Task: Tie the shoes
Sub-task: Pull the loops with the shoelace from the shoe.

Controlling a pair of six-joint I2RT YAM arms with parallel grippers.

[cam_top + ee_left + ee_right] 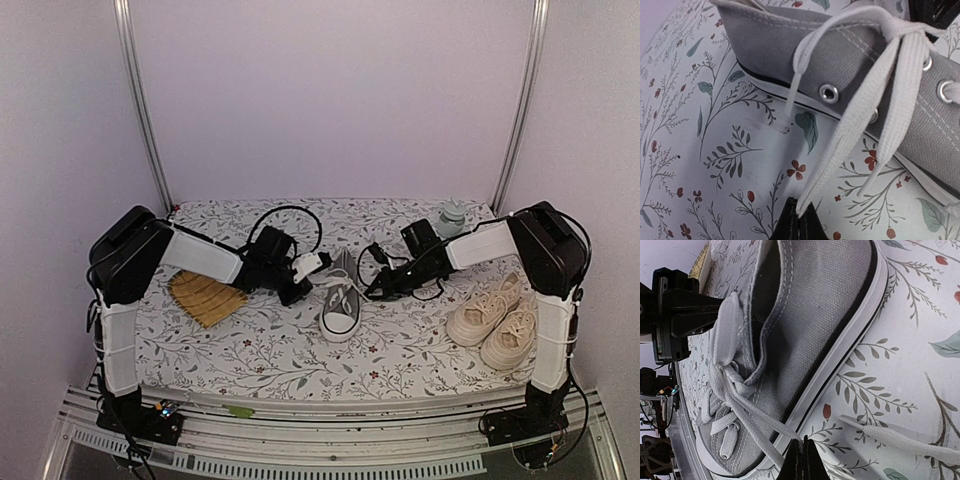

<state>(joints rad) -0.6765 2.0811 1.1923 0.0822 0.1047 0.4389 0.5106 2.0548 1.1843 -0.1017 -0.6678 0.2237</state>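
One grey shoe [340,305] with white laces, toe cap and sole lies mid-table, toe toward the near edge; it also fills the left wrist view [865,60] and the right wrist view [810,315]. A cream pair of shoes [497,318] sits at the right. My left gripper [312,283] is just left of the grey shoe, shut on a white lace loop [860,120] that runs taut to the knot. My right gripper [373,292] is just right of the shoe, shut on the other lace loop [755,412]. One loose lace end [905,440] lies on the cloth.
A yellow slatted mat [205,295] lies at the left under my left arm. A pale green bottle [452,218] stands at the back right. The flowered cloth [270,360] covers the table up to the metal rail at the near edge.
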